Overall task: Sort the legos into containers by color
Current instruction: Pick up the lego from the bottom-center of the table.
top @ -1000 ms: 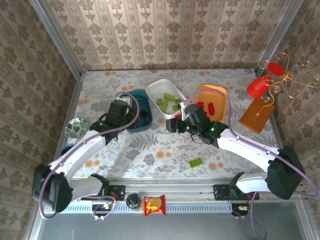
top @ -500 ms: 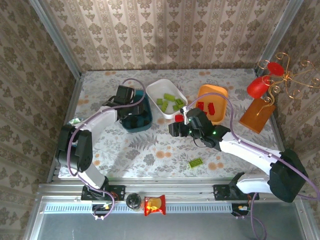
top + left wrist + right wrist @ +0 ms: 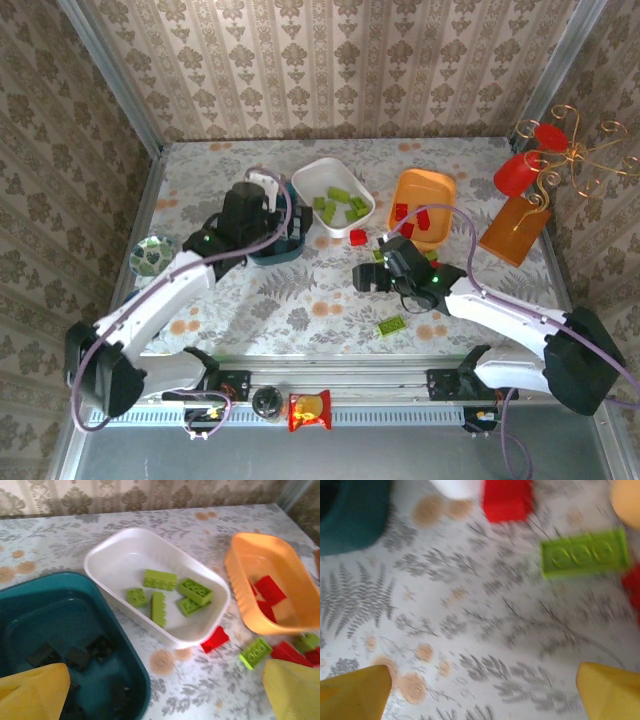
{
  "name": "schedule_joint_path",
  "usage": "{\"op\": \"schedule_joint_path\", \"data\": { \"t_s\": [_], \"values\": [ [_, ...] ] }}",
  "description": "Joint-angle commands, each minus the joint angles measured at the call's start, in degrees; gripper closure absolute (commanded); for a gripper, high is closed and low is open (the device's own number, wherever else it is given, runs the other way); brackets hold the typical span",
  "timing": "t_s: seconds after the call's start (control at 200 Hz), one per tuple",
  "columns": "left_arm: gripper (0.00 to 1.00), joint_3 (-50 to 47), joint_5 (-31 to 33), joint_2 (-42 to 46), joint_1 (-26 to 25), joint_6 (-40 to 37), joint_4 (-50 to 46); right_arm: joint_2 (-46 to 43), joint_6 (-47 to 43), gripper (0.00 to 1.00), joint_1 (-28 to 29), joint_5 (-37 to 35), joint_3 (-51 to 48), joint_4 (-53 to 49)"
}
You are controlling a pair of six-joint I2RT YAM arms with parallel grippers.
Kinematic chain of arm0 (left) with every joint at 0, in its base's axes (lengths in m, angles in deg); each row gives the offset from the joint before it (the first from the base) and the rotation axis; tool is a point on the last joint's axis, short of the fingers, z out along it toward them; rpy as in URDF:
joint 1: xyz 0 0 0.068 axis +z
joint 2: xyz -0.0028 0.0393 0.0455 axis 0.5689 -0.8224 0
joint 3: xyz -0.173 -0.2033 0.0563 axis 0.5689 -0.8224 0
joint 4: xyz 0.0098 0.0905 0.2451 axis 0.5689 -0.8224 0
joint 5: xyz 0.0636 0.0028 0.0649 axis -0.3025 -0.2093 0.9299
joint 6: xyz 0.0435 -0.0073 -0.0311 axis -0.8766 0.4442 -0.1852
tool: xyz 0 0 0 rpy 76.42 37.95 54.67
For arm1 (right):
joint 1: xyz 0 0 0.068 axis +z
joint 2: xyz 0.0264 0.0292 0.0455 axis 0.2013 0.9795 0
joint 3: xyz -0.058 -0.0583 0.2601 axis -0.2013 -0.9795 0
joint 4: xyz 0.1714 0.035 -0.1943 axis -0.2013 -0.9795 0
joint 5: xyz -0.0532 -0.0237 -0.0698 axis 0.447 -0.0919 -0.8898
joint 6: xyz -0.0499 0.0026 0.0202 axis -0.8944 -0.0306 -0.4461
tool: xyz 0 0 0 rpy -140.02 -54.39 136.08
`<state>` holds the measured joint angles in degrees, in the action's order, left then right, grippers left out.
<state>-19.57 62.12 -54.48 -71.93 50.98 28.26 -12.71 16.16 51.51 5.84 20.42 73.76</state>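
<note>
My right pincer (image 3: 482,692) is wide open over the table's (image 3: 470,620) middle. I must centre on the green brick (image 3: 584,552), then squeeze.

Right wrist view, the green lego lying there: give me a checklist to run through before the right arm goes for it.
1. Right gripper empty: ok, jaws wide apart, nothing between them.
2. Green lego reachable: ok, flat on the table, hollow side up, nothing on top.
3. Room around it: cannot tell, a red lego sits close at the picture's edge.
4. White tub ready: ok, upright, holding only green pieces.
5. Left gripper out of the way: probably ok, open by the teal tub.
</note>
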Motion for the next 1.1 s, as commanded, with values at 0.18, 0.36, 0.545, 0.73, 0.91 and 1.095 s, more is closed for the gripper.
{"op": "schedule_joint_path", "data": {
  "t_s": [0.18,0.36,0.545,0.73,0.91,1.095],
  "values": [
    [0.0,-12.5,2.8,8.1,-4.6,5.9,-1.0,-4.2,8.1,0.0,2.4,-2.2,-7.6,-8.3],
    [0.0,-15.6,2.1,10.4,-4.8,7.0,-1.2,-0.5,11.5,0.0,9.7,-4.4,-7.2,-12.7],
    [0.0,-17.7,1.9,10.3,-4.7,8.0,-0.6,3.5,13.1,0.0,14.3,-7.3,-6.7,-15.5],
    [0.0,-18.5,2.0,10.2,-4.6,8.1,-0.4,6.6,11.9,0.12,15.4,-7.8,-5.5,-15.0],
    [0.0,-18.6,1.5,10.2,-4.7,8.1,-0.8,7.2,10.1,0.27,16.2,-6.6,-4.7,-13.3],
    [0.0,-21.3,1.3,12.6,-4.7,8.5,-0.2,0.2,6.4,0.36,16.2,-5.7,-3.0,-11.0]
  ]
}}
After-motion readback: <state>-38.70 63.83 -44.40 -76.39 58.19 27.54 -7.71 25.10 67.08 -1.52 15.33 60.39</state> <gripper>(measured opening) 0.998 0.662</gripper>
